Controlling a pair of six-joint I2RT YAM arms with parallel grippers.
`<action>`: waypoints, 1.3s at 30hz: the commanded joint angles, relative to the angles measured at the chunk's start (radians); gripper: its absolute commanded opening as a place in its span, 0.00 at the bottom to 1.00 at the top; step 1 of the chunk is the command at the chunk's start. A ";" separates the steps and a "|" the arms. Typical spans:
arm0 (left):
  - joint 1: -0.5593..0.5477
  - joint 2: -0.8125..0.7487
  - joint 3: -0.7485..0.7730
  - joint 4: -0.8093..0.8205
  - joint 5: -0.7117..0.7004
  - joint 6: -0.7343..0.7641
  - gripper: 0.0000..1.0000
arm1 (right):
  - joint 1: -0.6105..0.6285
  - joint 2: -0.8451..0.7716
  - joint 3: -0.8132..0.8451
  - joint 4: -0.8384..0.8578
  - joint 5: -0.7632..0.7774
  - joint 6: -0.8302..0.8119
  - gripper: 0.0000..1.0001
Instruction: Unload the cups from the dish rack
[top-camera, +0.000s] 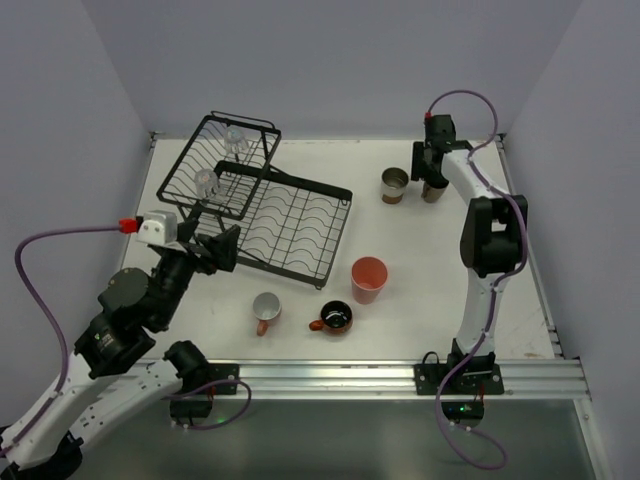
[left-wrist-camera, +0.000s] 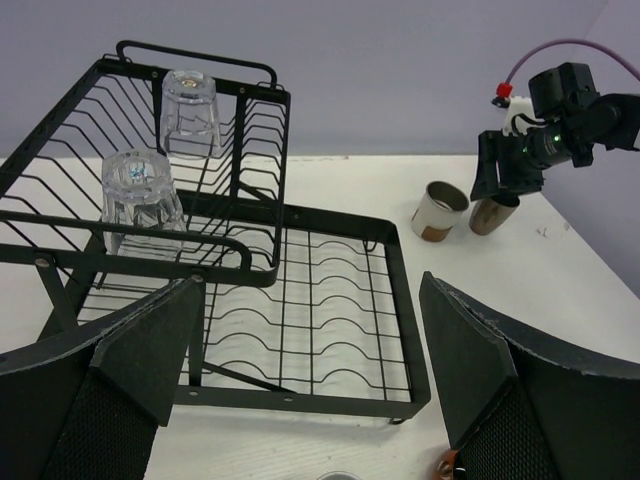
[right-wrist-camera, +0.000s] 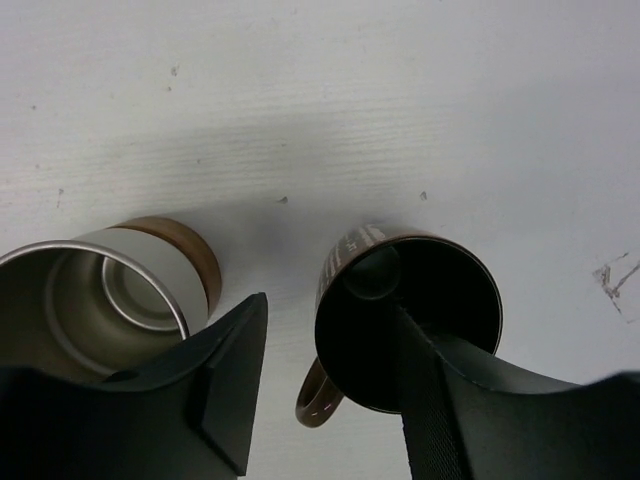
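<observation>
Found right gripper (right-wrist-camera: 325, 320) unclenched, jaws part-open astride rim of small brown cup (right-wrist-camera: 440, 290): one finger inside, one outside. Stands upright on table (right-wrist-camera: 400, 100), handled, dark inside, just beside cream-and-brown cup (right-wrist-camera: 150, 250).

The top camera hangs high behind both bases, looking down on the whole table (top-camera: 430, 240). The left wrist camera sits behind the left gripper (left-wrist-camera: 310, 300), high and tilted down, with the dish rack (left-wrist-camera: 404, 305) just ahead and the right gripper (left-wrist-camera: 505, 190) far ahead-right. The right wrist camera peers straight down, very close (its fingers fill the lower edge), at the small brown cup (right-wrist-camera: 440, 290) under its pincer and the cream-and-brown cup (right-wrist-camera: 100, 290) beside it. All three views share these two cups.
</observation>
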 joint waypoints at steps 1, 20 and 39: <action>0.006 0.073 0.087 -0.021 -0.035 -0.026 1.00 | -0.004 -0.087 0.040 0.008 -0.037 -0.003 0.56; 0.061 0.651 0.637 -0.157 -0.225 0.049 0.99 | 0.000 -0.759 -0.468 0.306 -0.285 0.265 0.93; 0.432 1.244 1.043 -0.252 0.057 0.034 0.89 | 0.068 -1.124 -0.902 0.618 -0.485 0.379 0.93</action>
